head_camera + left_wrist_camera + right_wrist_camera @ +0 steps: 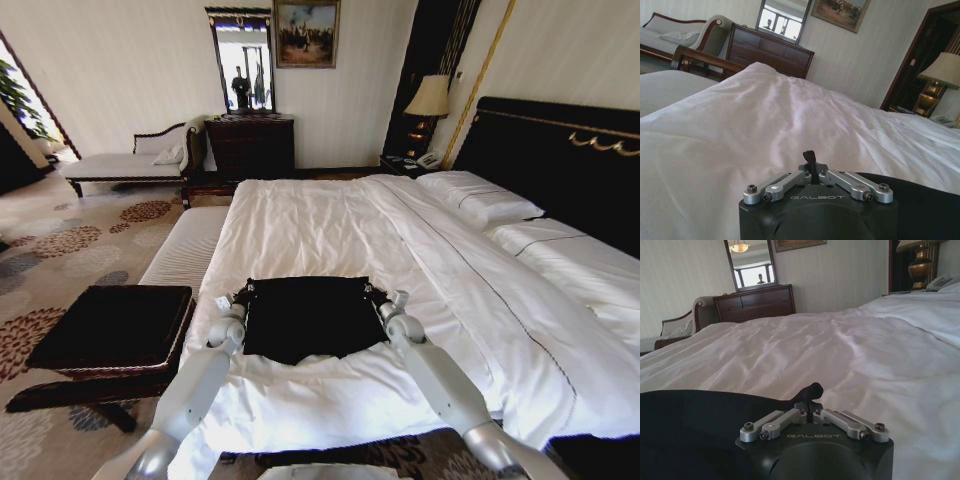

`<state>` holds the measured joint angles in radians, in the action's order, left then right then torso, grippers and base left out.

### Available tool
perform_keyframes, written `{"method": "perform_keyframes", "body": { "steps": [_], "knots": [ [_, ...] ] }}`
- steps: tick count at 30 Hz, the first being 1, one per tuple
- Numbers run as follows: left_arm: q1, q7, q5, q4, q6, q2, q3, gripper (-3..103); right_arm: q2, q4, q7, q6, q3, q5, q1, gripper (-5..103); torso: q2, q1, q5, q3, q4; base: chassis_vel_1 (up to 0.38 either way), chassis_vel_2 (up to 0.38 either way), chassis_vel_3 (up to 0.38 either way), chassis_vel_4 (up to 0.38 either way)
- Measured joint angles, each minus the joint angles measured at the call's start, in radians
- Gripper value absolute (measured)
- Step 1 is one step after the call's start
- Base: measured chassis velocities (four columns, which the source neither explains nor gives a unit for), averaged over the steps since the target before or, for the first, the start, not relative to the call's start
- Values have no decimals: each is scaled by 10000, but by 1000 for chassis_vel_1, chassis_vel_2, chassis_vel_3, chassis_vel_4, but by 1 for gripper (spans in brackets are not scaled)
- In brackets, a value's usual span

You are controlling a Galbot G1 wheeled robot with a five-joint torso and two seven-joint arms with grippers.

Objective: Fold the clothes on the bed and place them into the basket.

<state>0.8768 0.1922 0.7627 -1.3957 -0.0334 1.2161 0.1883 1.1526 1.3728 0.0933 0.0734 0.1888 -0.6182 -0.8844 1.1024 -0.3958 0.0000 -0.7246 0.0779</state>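
The black T-shirt (308, 315) is held up by its far corners over the white bed (420, 260), near the foot end. It looks like a dark, almost square patch with a straight far edge and a rounded near edge. No letters show on it from the head view. It is much smaller than the bed. The left gripper (243, 292) sits at the far left corner of the shirt, and the right gripper (374, 291) sits at the far right corner. In the left wrist view, the left gripper (810, 159) has its fingers pressed close together with a small bit of black cloth sticking up between them. In the right wrist view, the right gripper (810, 392) is pinched tight too, with a little fold of the black cloth poking out between its fingers. The black shirt (695, 425) spreads out smooth beside it. The white sheets around the shirt are wrinkled. The basket (112, 326), with its black lining, stands beside the bed on the robot's left, well apart from the shirt.
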Motion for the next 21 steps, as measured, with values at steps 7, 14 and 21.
{"method": "perform_keyframes", "body": {
  "steps": [7,14,21],
  "knots": [
    [1169,-147,-610,-958,388,-74,389,1,-67,1147,108,-424,608,934,-1218,0,0,-2,0,0,-2,0,0,0,0],
    [2352,-391,-945,-1655,688,-104,765,1,-218,2071,51,-636,1155,1217,-2553,0,0,0,-2,0,0,0,0,0,0],
    [3726,-424,-1170,-2739,829,-302,955,1,-17,2962,-38,-831,1640,1478,-3957,0,1,0,0,0,0,0,0,0,0]
  ]
}}
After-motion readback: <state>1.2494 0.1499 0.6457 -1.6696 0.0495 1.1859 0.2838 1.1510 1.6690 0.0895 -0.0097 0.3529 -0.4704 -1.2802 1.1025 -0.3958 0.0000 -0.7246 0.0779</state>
